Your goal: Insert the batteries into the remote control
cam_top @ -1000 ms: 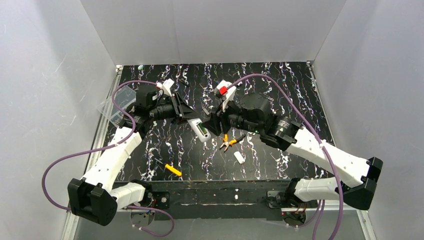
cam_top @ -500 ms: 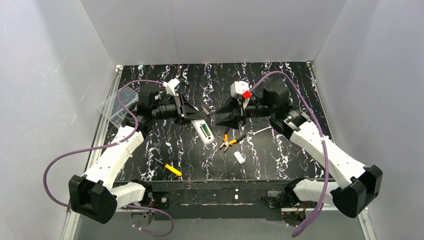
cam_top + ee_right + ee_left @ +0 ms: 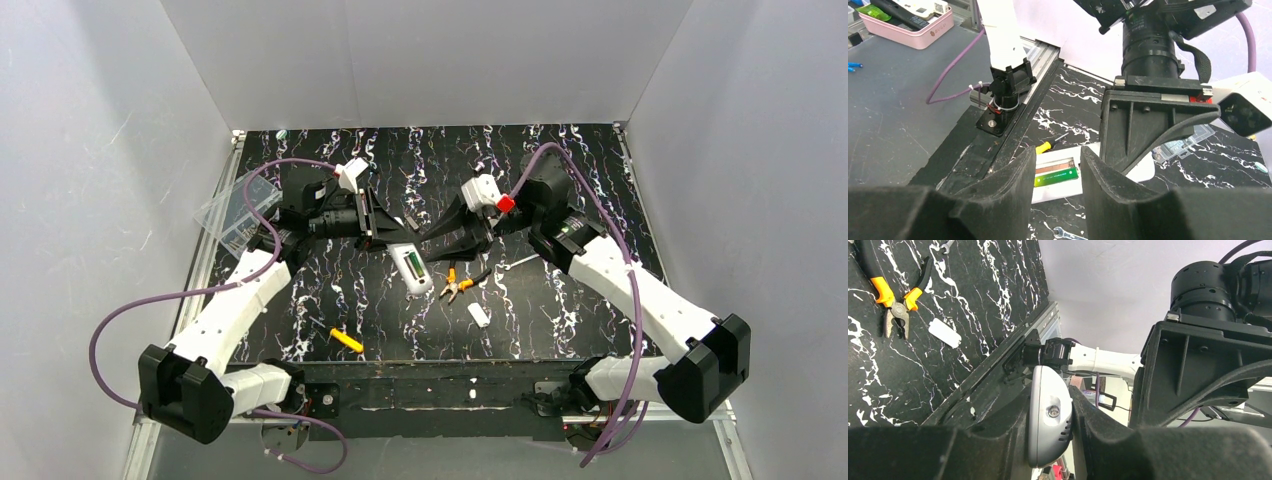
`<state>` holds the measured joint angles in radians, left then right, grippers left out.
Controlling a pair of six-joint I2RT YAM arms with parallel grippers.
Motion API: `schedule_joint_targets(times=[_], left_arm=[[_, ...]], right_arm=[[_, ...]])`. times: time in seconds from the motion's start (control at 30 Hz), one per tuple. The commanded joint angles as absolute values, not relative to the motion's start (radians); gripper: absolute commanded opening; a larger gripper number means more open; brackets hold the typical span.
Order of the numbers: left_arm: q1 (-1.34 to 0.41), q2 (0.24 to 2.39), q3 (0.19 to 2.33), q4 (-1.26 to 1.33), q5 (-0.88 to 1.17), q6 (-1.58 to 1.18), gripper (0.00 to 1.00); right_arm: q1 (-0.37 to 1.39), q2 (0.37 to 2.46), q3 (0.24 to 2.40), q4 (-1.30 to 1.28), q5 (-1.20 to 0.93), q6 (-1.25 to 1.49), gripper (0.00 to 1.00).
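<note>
We find the left gripper [image 3: 384, 234] clamped on one end of the remote control [image 3: 421, 282], which is slanted over mid-table [image 3: 560, 310]. One of the batteries [image 3: 1057, 175] sits in its open compartment. The right gripper [image 3: 1057, 159] stands parted and empty, close by.

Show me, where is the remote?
In the top view, the remote is near the centre, clamped by the left end effector, just left of the orange pliers.

The remote control [image 3: 410, 264] is smooth white plastic (faintly glossy). The table [image 3: 580, 160] looks like black, white-veined laminate. The pliers [image 3: 452, 283] have dull metal jaws and 2 orange rubbery grips.
</note>
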<state>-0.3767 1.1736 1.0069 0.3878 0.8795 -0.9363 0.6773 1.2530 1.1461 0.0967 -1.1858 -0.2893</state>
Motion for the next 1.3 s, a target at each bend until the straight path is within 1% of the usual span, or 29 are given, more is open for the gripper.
schedule_joint_targets(times=[0.0, 0.5, 0.73, 1.27], left_arm=[[-0.391, 1.175, 1.055, 0.423, 0.951, -0.943, 0.0], [-0.403, 1.172, 1.059, 0.422, 0.952, -0.94, 0.0], [-0.404, 1.169, 1.06, 0.425, 0.951, -0.941, 0.0], [-0.403, 1.165, 1.064, 0.44, 0.959, -0.946, 0.0]], right_arm=[[0.696, 1.266, 1.121, 0.216, -1.206, -0.27, 0.44], [0.724, 1.321, 1.105, 0.233, -1.193, -0.282, 0.4], [0.724, 1.329, 1.1, 0.212, -1.198, -0.296, 0.33], [0.723, 1.334, 1.076, 0.178, -1.202, -0.324, 0.3]])
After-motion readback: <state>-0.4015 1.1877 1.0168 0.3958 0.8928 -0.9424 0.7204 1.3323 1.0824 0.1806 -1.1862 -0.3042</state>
